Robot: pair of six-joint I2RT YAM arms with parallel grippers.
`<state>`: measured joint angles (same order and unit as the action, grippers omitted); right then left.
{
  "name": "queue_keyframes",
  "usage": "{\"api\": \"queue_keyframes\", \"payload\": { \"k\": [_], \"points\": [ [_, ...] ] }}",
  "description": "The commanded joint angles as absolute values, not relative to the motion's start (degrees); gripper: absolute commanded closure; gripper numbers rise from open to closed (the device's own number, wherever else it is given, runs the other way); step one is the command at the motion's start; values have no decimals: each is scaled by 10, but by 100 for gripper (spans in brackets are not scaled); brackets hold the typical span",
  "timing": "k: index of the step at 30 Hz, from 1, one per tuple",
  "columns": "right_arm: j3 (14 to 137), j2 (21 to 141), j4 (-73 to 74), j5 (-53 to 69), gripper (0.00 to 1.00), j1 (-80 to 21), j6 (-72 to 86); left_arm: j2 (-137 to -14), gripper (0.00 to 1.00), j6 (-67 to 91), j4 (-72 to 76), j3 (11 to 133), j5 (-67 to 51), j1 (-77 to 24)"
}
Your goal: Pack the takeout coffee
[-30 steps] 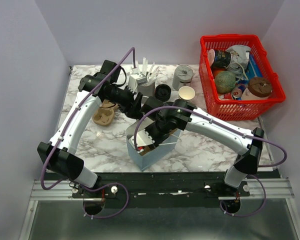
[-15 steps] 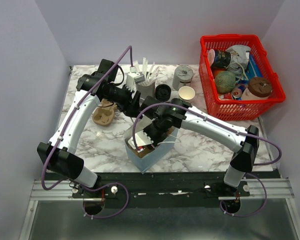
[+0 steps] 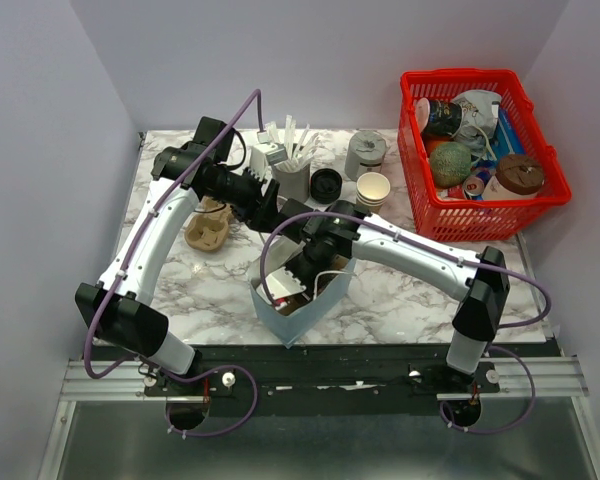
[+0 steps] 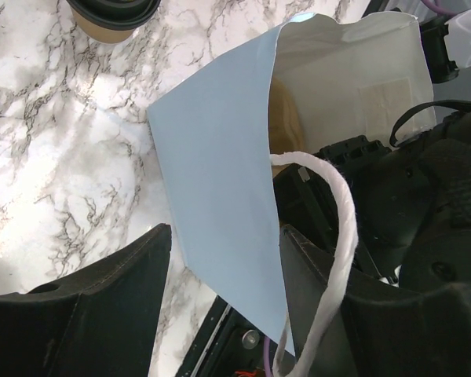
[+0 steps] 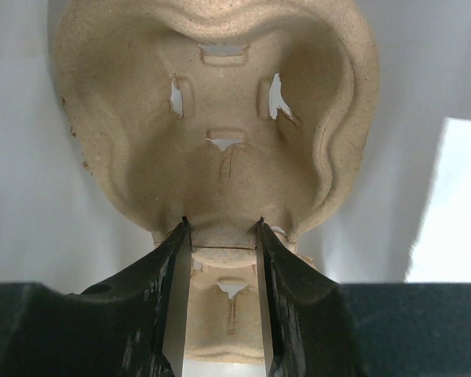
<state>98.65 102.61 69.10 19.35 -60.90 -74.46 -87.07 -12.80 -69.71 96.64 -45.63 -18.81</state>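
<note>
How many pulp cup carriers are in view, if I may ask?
2: one carrier on the table left of the bag, one carrier inside it, between the right jaws; others may be hidden.

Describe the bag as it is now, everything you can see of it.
The bag is light blue paper outside and white inside, with a white twisted-cord handle. It stands open-mouthed on the marble table near the front edge, somewhat skewed. The left gripper straddles one wall, one finger outside and one inside. The right gripper reaches into it, clamped on a tan pulp tray inside the bag.
</note>
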Motion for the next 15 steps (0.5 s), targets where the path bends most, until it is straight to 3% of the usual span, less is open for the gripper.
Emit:
{"api": "queue_keyframes", "payload": {
  "k": [1, 15],
  "points": [
    [977, 1041, 703, 214, 99, -609, -775, -877, 34, -120, -702, 977, -465, -184],
    [908, 1041, 651, 220, 96, -609, -786, -873, 34, -122, -711, 970, -462, -182]
  ]
}}
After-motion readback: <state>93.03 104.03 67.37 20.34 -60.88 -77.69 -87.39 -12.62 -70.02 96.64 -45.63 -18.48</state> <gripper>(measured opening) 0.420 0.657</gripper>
